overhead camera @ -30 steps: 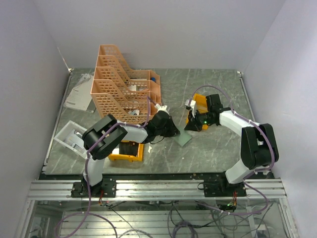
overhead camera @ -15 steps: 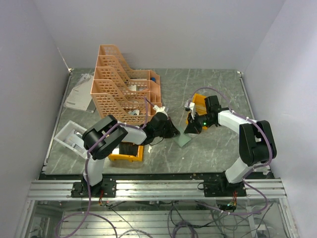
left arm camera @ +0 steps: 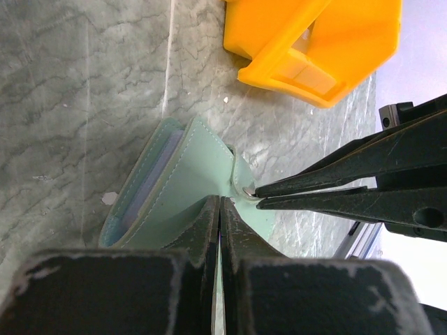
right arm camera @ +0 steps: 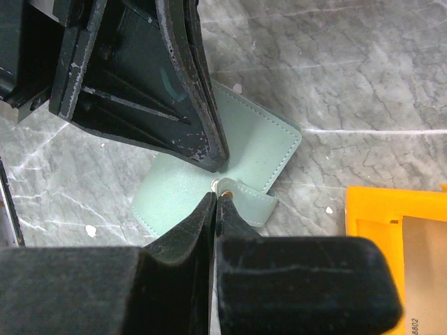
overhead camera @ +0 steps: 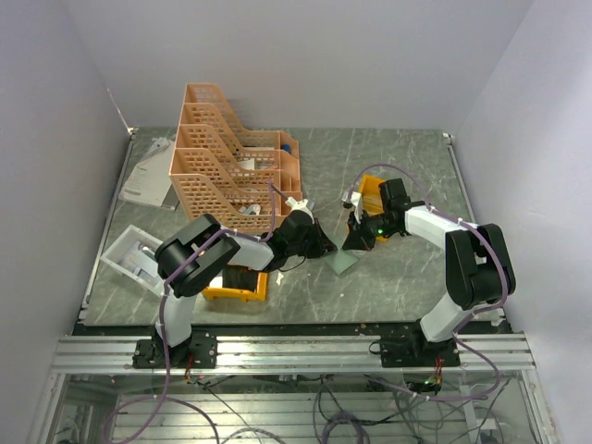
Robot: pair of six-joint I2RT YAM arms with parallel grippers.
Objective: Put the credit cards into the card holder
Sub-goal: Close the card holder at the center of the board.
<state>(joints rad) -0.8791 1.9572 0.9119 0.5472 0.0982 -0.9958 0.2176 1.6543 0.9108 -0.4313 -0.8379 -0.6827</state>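
Currently, the card holder (left arm camera: 167, 188) lies on the surface (left arm camera: 70, 84) between the two arms, just beside the orange bin (left arm camera: 314, 42). It is partly folded, with one panel raised. The left jaws are closed and appear to press down on the face of the holder. The right jaws are closed on the snap tab (right arm camera: 241, 190), fingertips meeting at the metal stud. A flat tan piece (right arm camera: 426, 255) lies in the bin; it may be one of the credit cards, but that cannot be confirmed from here.

Step in hand, as judged: opening the card holder so the inner slots are exposed.

Procedure for a clean result:
1. Use the left gripper as the anchor. It should hold the holder down without dragging it.
2. Draw the snap tab away from the left jaws in a low arc, not straight up, so that the holder hinges open instead of lifting off the surface.
3. Pull slowly. The tab is narrow and thin, and a quick tug could slip it free.
4. Release only once the holder lies flat with its slots facing up.
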